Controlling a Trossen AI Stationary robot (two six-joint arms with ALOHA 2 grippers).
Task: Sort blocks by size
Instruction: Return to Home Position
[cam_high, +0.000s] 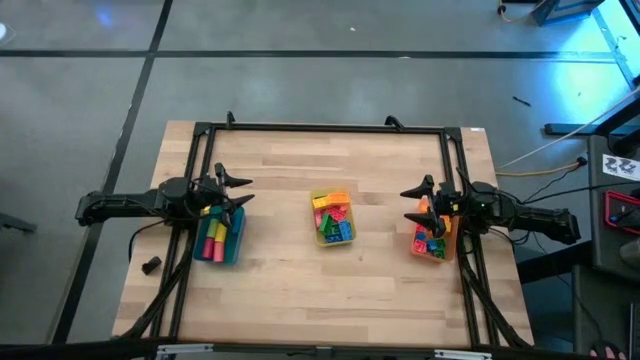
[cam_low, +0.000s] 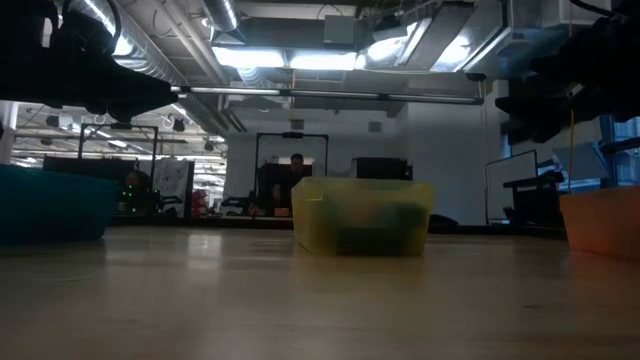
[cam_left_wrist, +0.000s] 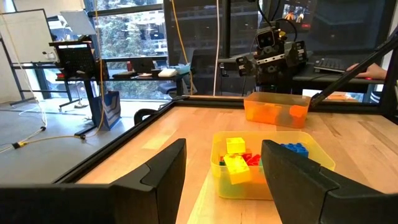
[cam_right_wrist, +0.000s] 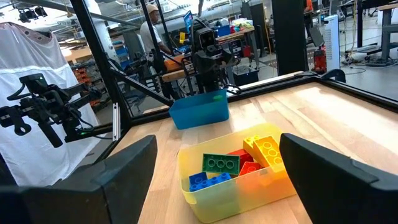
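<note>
Blocks fill three bins on the wooden table. A yellow bin (cam_high: 333, 220) at the middle holds yellow, red, green and blue blocks (cam_right_wrist: 239, 163). A blue bin (cam_high: 220, 236) at the left holds pink, yellow and red blocks. An orange bin (cam_high: 432, 240) at the right holds mixed blocks. My left gripper (cam_high: 240, 190) hovers open over the blue bin's far end. My right gripper (cam_high: 412, 200) hovers open over the orange bin's far end. Both point level toward the yellow bin and hold nothing.
A black frame (cam_high: 330, 127) runs along the table's far edge and down both sides. A small dark object (cam_high: 151, 265) lies near the table's left edge. Bare wood lies between the bins and toward the near edge. A person shows in the room beyond (cam_right_wrist: 149, 25).
</note>
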